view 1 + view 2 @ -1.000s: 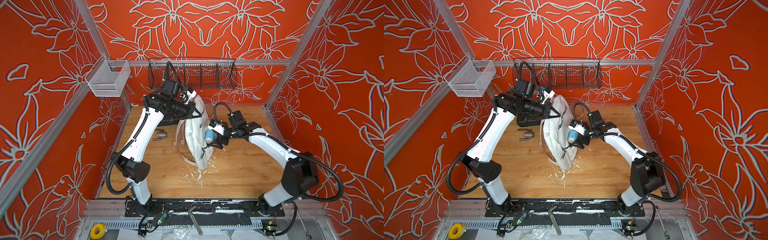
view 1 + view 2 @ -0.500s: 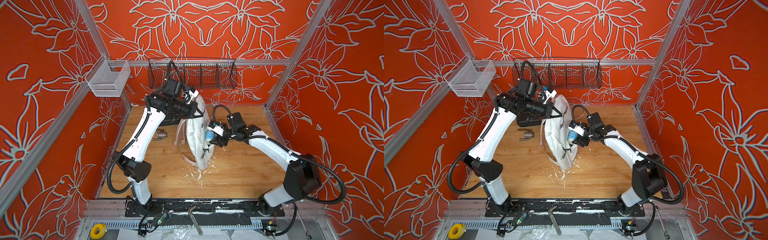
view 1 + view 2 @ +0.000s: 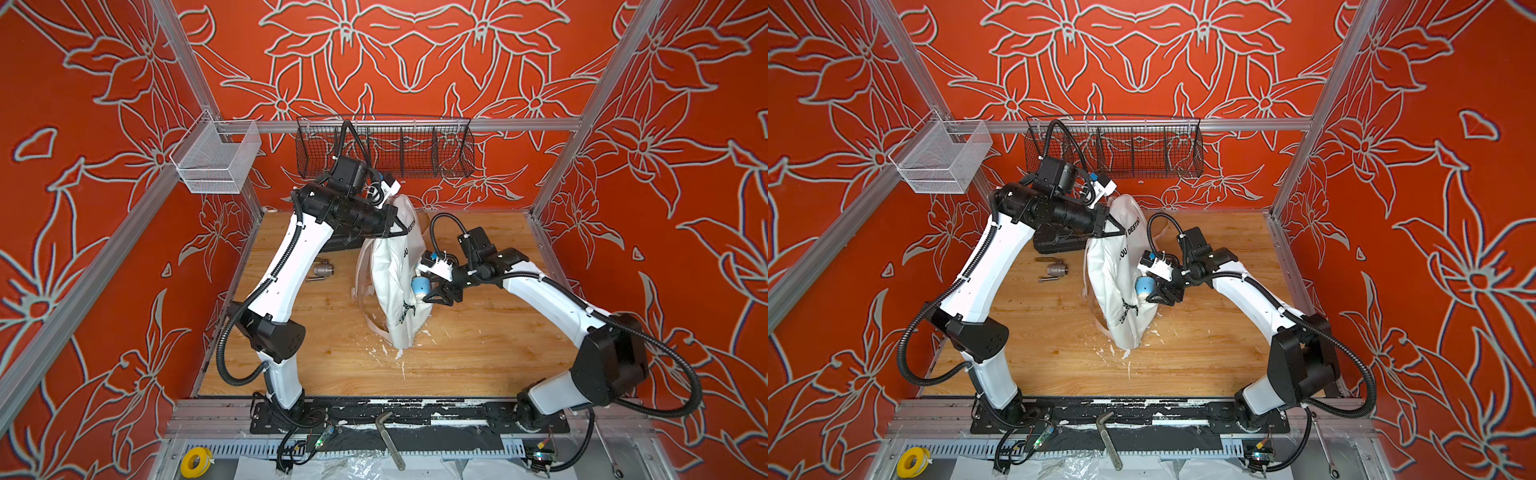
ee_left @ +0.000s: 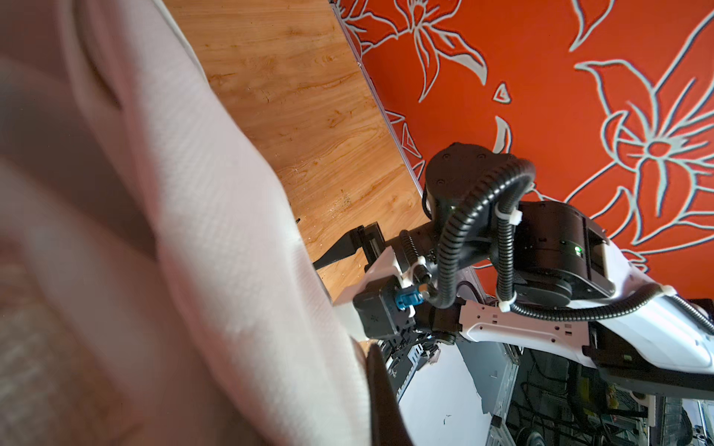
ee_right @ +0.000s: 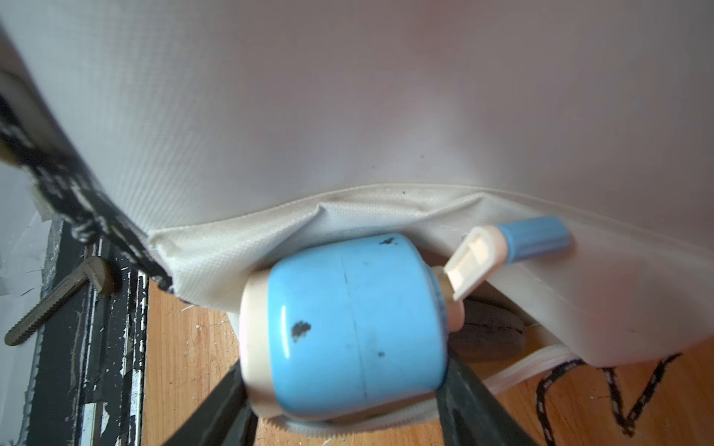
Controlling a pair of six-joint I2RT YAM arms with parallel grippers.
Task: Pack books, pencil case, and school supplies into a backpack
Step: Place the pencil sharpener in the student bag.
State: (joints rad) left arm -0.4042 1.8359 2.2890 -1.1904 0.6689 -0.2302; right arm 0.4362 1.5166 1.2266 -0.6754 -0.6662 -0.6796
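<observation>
A robotics lab cell: aluminium frame [image 3: 519,124], printed orange backdrop panels [image 3: 415,62], wooden benchtop [image 3: 478,353].

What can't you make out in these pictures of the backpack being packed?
- Backpack contents: fabric hides them in every view; no books or pencil case show.
- Dark shape in the pocket, right wrist view: half behind the sharpener, blurred.
- Left hand grip: left wrist view is half filled by blurred fabric.
- Black case, both top views: mostly under the left arm.
</observation>
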